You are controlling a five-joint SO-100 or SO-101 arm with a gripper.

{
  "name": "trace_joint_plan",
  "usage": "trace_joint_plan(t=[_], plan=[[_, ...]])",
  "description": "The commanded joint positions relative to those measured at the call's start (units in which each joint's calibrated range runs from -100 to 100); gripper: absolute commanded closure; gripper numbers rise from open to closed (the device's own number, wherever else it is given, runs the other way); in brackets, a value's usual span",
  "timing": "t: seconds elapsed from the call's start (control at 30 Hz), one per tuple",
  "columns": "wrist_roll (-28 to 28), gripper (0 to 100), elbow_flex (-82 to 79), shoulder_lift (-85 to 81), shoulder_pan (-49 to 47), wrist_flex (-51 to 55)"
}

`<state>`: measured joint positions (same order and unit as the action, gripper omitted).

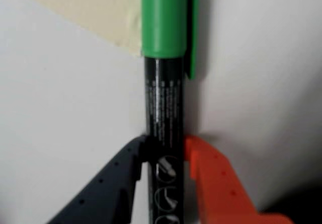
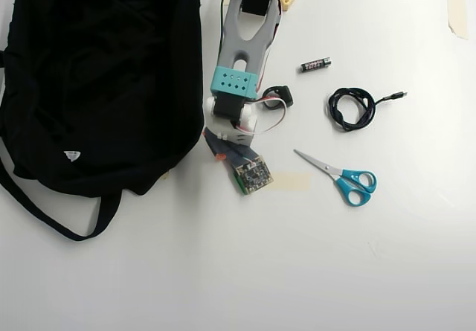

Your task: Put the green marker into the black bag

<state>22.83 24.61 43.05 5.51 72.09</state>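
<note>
In the wrist view the green marker (image 1: pixel 164 83) runs straight up the middle, dark barrel below and bright green cap with its clip at the top. My gripper (image 1: pixel 165 146) is shut on the barrel, the black finger (image 1: pixel 118 176) on the left and the orange finger (image 1: pixel 216 181) on the right, both touching it. In the overhead view the arm's wrist (image 2: pixel 236 134) stands just right of the black bag (image 2: pixel 104 78), which lies spread over the left side. There the wrist and its camera board cover the marker.
A strip of beige tape (image 2: pixel 290 181) lies right of the wrist. Blue-handled scissors (image 2: pixel 342 178), a coiled black cable (image 2: pixel 351 108) and a small battery (image 2: pixel 315 65) lie to the right. The bag's strap (image 2: pixel 52 216) loops toward the front left.
</note>
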Motion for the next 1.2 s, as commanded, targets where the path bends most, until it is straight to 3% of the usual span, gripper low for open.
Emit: trace_joint_plan(t=[0.0, 0.2, 0.67, 0.97, 1.17], plan=[[-0.07, 98, 2.35, -1.3, -0.05, 0.09], [-0.23, 98, 6.12, -1.3, -0.42, 1.98], [-0.44, 98, 29.75, -1.3, -0.8, 22.91], [-7.15, 98, 40.8, -2.3, -0.8, 27.31], [-11.09, 98, 39.09, -7.69, -0.05, 27.48]])
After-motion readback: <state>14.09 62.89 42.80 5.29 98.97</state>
